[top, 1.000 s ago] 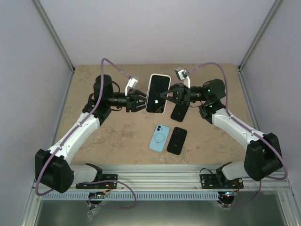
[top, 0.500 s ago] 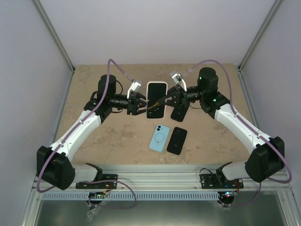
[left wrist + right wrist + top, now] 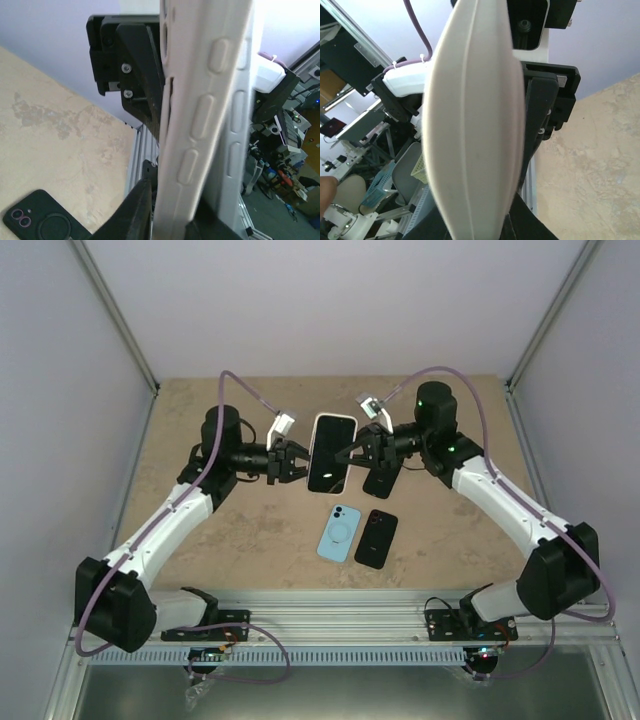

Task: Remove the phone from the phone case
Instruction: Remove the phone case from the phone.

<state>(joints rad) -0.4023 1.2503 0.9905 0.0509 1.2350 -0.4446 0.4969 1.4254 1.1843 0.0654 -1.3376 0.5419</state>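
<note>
We are seeing two arms, the left arm (image 3: 165, 520) and the right arm (image 3: 505, 502), both wearing white shells over the long links and black housings at the joints. A lilac cable (image 3: 240, 383) is trailing along each one. Small white camera blocks (image 3: 282, 425) are sitting by the wrists. On the right arm, upper right of centre, green lights (image 3: 422, 400) are glowing. The left tool (image 3: 298, 464) is black, one finger (image 3: 142, 60) showing two silver screws.

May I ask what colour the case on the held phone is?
White; the case shows best in the left wrist view.
</note>
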